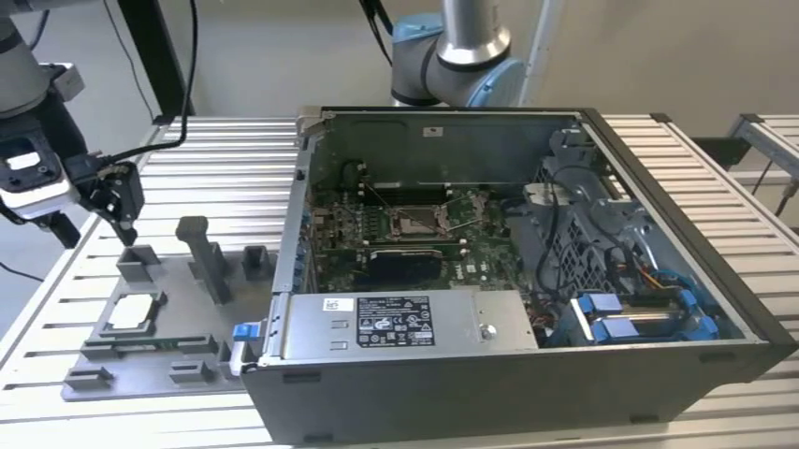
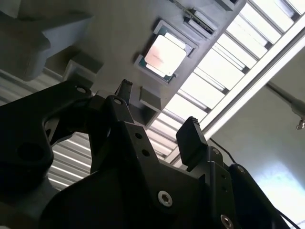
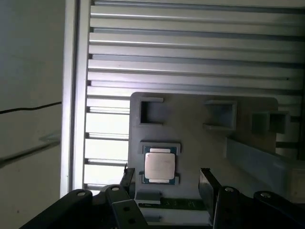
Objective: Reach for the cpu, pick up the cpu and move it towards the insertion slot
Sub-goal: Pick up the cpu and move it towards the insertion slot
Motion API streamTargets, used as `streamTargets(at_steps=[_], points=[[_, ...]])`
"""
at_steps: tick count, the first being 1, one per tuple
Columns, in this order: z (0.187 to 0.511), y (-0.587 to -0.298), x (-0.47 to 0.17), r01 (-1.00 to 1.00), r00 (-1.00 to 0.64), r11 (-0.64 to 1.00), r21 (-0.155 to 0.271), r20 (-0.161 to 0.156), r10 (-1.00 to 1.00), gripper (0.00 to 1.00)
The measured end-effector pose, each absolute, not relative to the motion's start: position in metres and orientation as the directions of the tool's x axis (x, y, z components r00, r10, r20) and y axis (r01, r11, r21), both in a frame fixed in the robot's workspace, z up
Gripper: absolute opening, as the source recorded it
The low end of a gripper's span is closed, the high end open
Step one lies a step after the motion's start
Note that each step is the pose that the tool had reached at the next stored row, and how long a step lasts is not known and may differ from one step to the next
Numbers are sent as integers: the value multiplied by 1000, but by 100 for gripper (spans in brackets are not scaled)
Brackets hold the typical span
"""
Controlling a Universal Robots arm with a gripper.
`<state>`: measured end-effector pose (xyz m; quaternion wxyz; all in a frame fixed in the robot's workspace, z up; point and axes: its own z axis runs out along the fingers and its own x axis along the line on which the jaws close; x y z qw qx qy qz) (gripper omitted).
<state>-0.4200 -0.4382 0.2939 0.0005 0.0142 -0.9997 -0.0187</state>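
You'll see the cpu (image 1: 135, 313), a thin square chip with a silvery top, lying flat in a grey fixture (image 1: 156, 358) pocket, well apart from the insertion slot (image 1: 416, 221), a shiny-framed, dark-centred socket on the green board (image 1: 335, 245).

The gripper (image 2: 159, 107) is matt black, with angular linkages (image 2: 71, 119), flat rectangular fingertips (image 2: 190, 136) and silver hex screws (image 2: 165, 198). Its wrist housing (image 1: 32, 182) is white and grey. The far arm tube (image 1: 472, 23) is silver with pale-blue joint caps (image 1: 502, 79).

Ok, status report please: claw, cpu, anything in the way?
Claw open, empty, above the grey fixture. Cpu lying in its fixture pocket, untouched. Path from claw to cpu clear.
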Motion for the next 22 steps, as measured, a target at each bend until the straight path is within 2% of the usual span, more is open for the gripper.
streamTargets(at_steps=[22], points=[[254,-444,-420,-28,-1000,999,37,1,-28,100]])
